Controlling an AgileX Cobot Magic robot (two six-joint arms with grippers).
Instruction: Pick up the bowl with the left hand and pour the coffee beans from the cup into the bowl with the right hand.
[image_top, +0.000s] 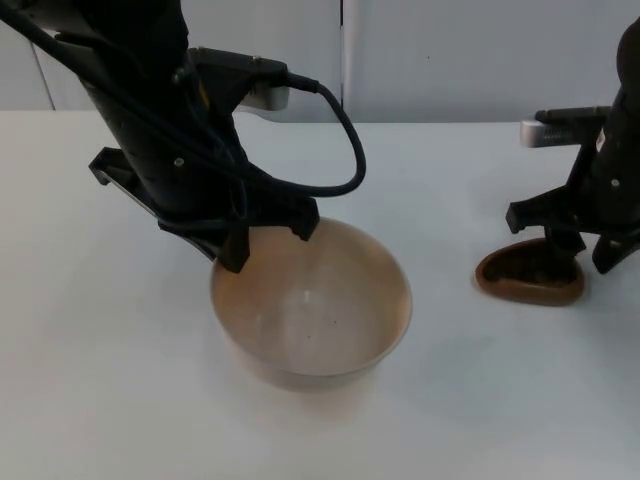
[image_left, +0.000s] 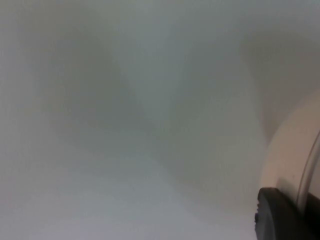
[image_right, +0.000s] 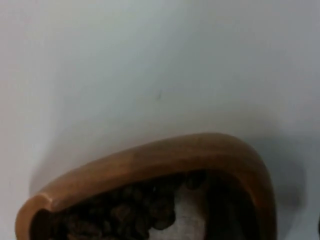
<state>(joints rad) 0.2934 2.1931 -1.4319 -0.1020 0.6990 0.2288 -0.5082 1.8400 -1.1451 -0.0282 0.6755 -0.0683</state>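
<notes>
A wide beige bowl (image_top: 312, 312) stands on the white table, a little left of the middle. My left gripper (image_top: 268, 240) hangs over its far left rim, open, with one fingertip (image_left: 280, 217) just outside the bowl's wall (image_left: 295, 145). At the right stands a brown wooden cup (image_top: 528, 276) holding dark coffee beans (image_right: 135, 212). My right gripper (image_top: 583, 252) is low over the cup's right side, open, one finger inside the cup (image_right: 150, 160) and the other outside its wall.
The white table (image_top: 120, 380) runs back to the grey partition wall (image_top: 450, 50). Bare table lies between the bowl and the cup and along the front edge.
</notes>
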